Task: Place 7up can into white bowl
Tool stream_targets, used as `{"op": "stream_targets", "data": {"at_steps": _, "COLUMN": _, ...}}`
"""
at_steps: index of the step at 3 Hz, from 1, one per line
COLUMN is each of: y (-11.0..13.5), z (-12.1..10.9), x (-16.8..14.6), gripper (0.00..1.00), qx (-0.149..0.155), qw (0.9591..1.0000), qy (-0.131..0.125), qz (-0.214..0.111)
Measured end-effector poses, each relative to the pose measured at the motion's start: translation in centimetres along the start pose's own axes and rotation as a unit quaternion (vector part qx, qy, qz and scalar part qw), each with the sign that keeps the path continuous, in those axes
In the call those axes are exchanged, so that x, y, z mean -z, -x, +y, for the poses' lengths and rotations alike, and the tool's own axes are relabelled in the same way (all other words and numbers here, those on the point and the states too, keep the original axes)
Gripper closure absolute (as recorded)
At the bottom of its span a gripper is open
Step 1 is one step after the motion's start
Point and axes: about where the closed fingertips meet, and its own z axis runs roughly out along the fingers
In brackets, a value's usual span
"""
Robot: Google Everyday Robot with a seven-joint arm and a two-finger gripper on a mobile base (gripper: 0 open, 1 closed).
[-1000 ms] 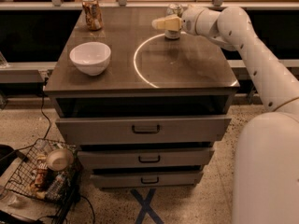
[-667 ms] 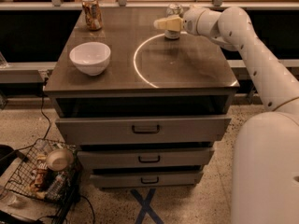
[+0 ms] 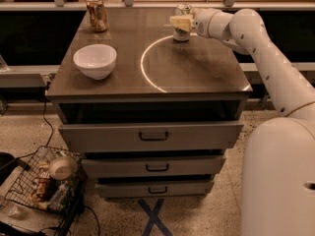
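Note:
The 7up can point(image 3: 183, 10) stands upright at the far middle of the tabletop, on the far edge of a bright white ring. My gripper point(image 3: 180, 23) is at the can's mid-height, reaching in from the right, and covers the can's middle. The white bowl point(image 3: 95, 60) sits empty on the left part of the tabletop, well apart from the can and the gripper.
A brownish-orange patterned can point(image 3: 97, 13) stands at the far left corner. The table is a brown drawer cabinet point(image 3: 152, 136) with three closed drawers. A wire basket point(image 3: 47, 183) with clutter and a tan bowl lies on the floor at the lower left.
The gripper has shifted slightly to the right at the can. The can, the bowl and the other can stay where they were.

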Motion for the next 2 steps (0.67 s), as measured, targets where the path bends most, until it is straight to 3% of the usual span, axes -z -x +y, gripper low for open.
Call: {"op": "stream_targets", "data": {"at_steps": 2, "y": -0.16, "z": 0.49, "x": -0.51, "gripper": 0.85, "qx": -0.001, "qw": 1.0, "qy": 0.004, "qz": 0.001}}
